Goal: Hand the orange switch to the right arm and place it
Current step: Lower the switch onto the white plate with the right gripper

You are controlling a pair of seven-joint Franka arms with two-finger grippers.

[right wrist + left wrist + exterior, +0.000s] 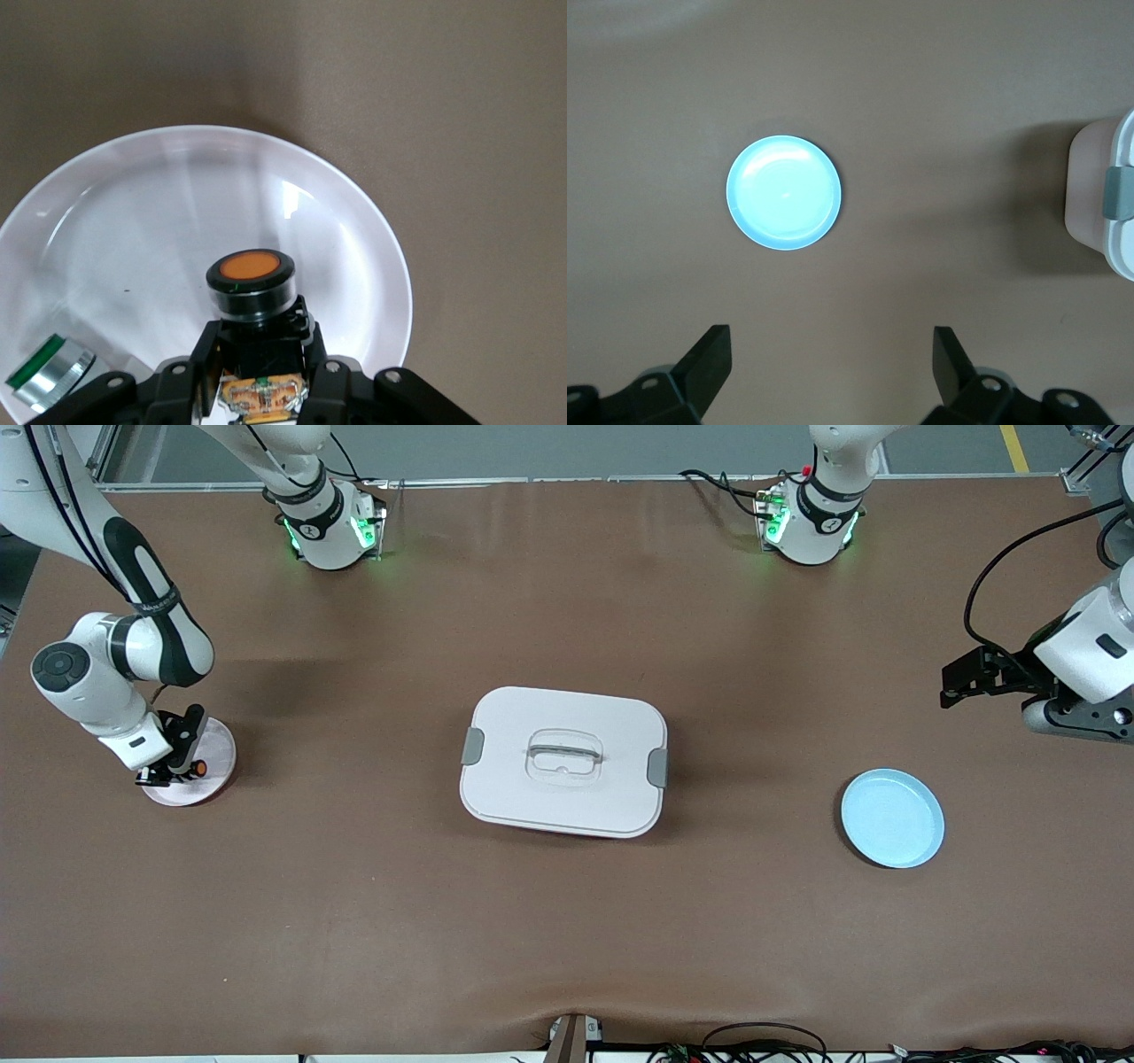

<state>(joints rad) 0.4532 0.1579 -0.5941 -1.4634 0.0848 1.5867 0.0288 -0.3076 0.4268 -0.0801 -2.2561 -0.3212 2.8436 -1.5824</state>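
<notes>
The orange switch (200, 767), a small black push-button with a round orange face, sits between the fingers of my right gripper (177, 767) just over a pale pink plate (218, 749) at the right arm's end of the table. In the right wrist view the switch (251, 282) shows its orange face and tan rear block, with my right gripper (259, 343) shut on its black body above the plate (177, 204). My left gripper (961, 682) is open and empty in the air at the left arm's end; its fingers (709, 354) stand wide apart.
A white lidded box (563, 760) with a handle stands mid-table; its edge shows in the left wrist view (1112, 195). A light blue plate (892, 817) lies near the left arm's end and also shows in the left wrist view (784, 192). A silvery part with a green bit (46, 372) lies in the pink plate.
</notes>
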